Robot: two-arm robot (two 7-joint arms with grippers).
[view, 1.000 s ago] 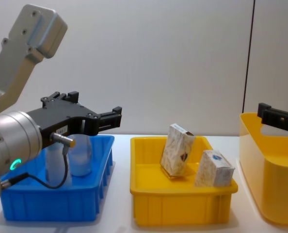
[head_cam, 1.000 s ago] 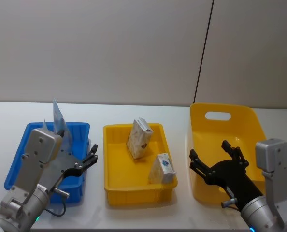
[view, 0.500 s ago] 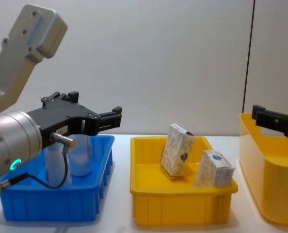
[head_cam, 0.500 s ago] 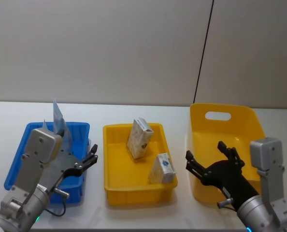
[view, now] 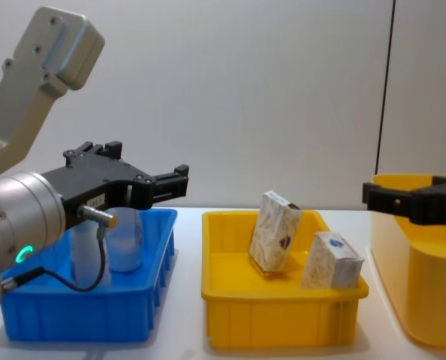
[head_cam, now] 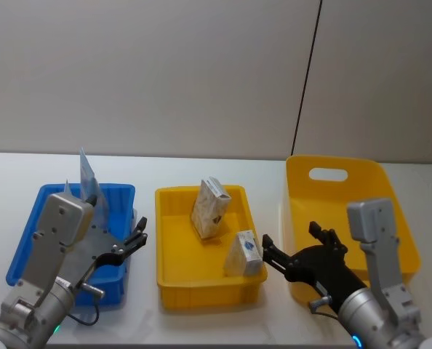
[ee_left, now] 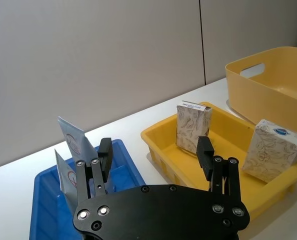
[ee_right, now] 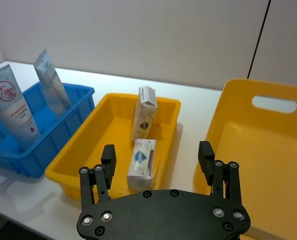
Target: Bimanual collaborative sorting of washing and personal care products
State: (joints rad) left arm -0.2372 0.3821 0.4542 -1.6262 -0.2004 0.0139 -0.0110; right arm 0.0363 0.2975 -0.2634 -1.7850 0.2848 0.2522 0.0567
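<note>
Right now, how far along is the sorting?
Done, it seems: two tubes stand in the blue bin. In hand: nothing; the left gripper hovers open by that bin, the right gripper open beside the nearer carton. Left, probably: both cartons in the yellow tray, with the big yellow tub holding nothing visible.

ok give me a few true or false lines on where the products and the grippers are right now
1. Two tubes stand in the blue bin. True.
2. Both cartons are in the blue bin too. False: they sit in the low yellow tray.
3. The right gripper is shut on a carton. False: it is open and empty, beside that tray.
4. The left gripper is open, by the blue bin. True.
</note>
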